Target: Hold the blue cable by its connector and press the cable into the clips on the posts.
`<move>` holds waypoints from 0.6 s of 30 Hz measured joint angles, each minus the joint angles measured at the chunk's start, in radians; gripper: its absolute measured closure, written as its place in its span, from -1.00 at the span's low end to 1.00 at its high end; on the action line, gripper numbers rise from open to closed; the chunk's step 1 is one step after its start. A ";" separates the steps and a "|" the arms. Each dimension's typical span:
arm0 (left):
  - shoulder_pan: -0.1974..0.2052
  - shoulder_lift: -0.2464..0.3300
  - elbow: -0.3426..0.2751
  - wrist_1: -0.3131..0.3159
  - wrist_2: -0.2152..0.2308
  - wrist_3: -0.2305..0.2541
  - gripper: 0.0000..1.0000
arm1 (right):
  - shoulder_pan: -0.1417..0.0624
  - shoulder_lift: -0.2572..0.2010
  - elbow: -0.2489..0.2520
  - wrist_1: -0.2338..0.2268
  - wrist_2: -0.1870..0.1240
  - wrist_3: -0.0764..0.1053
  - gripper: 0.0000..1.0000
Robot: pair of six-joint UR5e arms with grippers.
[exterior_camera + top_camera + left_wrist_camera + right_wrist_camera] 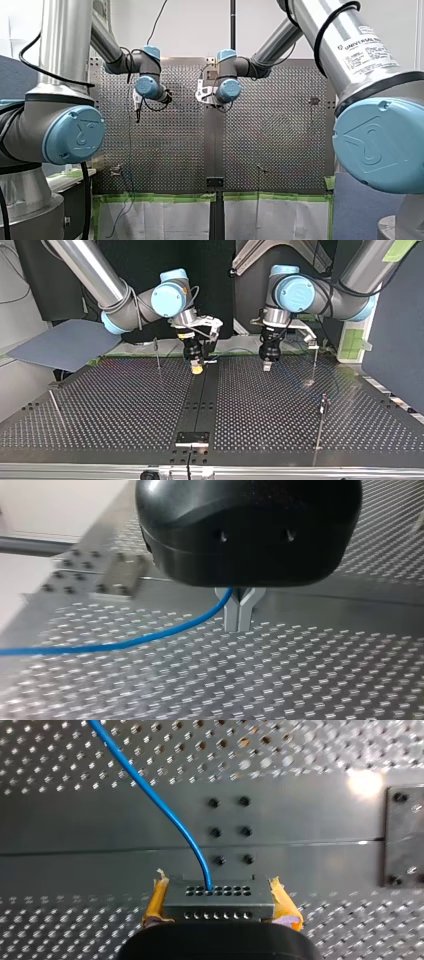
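My right gripper [216, 887] has its yellow pads [156, 900] shut on a dark grey connector [220, 904] with rows of small holes. The blue cable [150, 795] leaves the connector's middle and curves away over the perforated table. My left gripper [238, 622] has its metal fingers shut on the same blue cable [150, 636], which trails off to one side just above the plate. In the top view my right gripper [197, 368] hangs over the dark centre strip and my left gripper [267, 366] a little to its right, both near the far edge.
Thin upright posts stand on the table: two [157, 354] left of my right gripper, two more [314, 362] [322, 412] at the top view's right. A black plate [192, 437] sits on the centre strip near the front edge. A grey sheet [65, 342] lies beyond the left corner.
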 joint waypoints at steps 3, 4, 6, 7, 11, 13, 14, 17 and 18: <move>-0.009 -0.027 -0.013 0.029 0.000 0.021 0.95 | -0.002 0.000 0.027 -0.018 0.002 0.002 1.00; -0.013 -0.036 -0.015 0.037 0.000 0.025 0.95 | -0.002 0.000 0.035 -0.021 0.003 0.003 1.00; -0.022 -0.054 -0.016 0.056 0.000 0.029 0.95 | -0.004 0.000 0.052 -0.033 0.006 0.006 1.00; -0.027 -0.062 -0.016 0.063 0.000 0.030 0.95 | -0.005 0.001 0.060 -0.040 0.006 0.007 1.00; -0.048 -0.099 -0.015 0.100 -0.004 0.029 0.95 | -0.011 0.003 0.098 -0.075 0.008 0.012 1.00; -0.059 -0.119 -0.015 0.121 -0.008 0.027 0.95 | -0.015 0.008 0.119 -0.097 0.009 0.014 1.00; -0.065 -0.128 -0.015 0.130 -0.009 0.025 0.95 | -0.017 0.012 0.129 -0.106 0.010 0.015 1.00; -0.081 -0.158 -0.015 0.154 -0.014 0.018 0.95 | -0.021 0.036 0.160 -0.134 0.018 0.016 1.00; -0.087 -0.169 -0.014 0.161 -0.016 0.016 0.95 | -0.022 0.047 0.173 -0.141 0.026 0.018 1.00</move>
